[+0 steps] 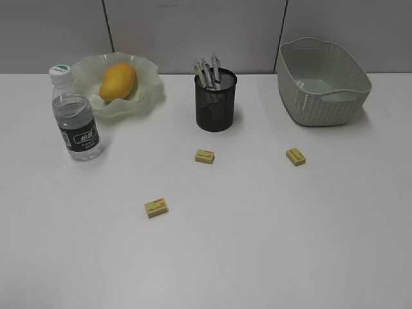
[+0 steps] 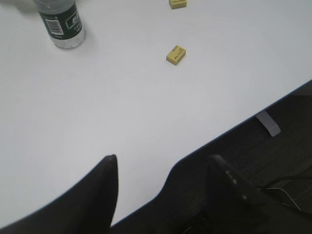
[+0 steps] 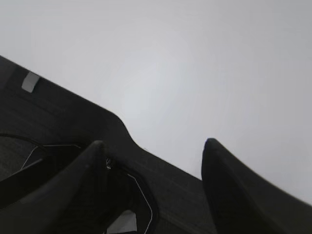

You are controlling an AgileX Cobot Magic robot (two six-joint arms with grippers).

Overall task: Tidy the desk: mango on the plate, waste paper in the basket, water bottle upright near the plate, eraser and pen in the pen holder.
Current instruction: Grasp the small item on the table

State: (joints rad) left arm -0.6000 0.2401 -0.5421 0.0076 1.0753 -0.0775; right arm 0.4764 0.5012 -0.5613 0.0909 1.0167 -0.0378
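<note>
With the mango (image 1: 118,81) on the plate (image 1: 149,72) and the bottle (image 1: 75,117) upright, three erasers (image 1: 156,207) lie loose on the desk (image 1: 257,244), so an empty, spread gripper (image 2: 163,168), left or right (image 3: 153,148), must reach one for the holder (image 1: 215,103).

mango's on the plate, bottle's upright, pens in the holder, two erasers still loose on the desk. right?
Not quite: three erasers lie loose on the desk, not two. The exterior view shows one left front, one before the pen holder and one right. The mango on the plate, the upright water bottle and the pens in the pen holder are right.
</note>
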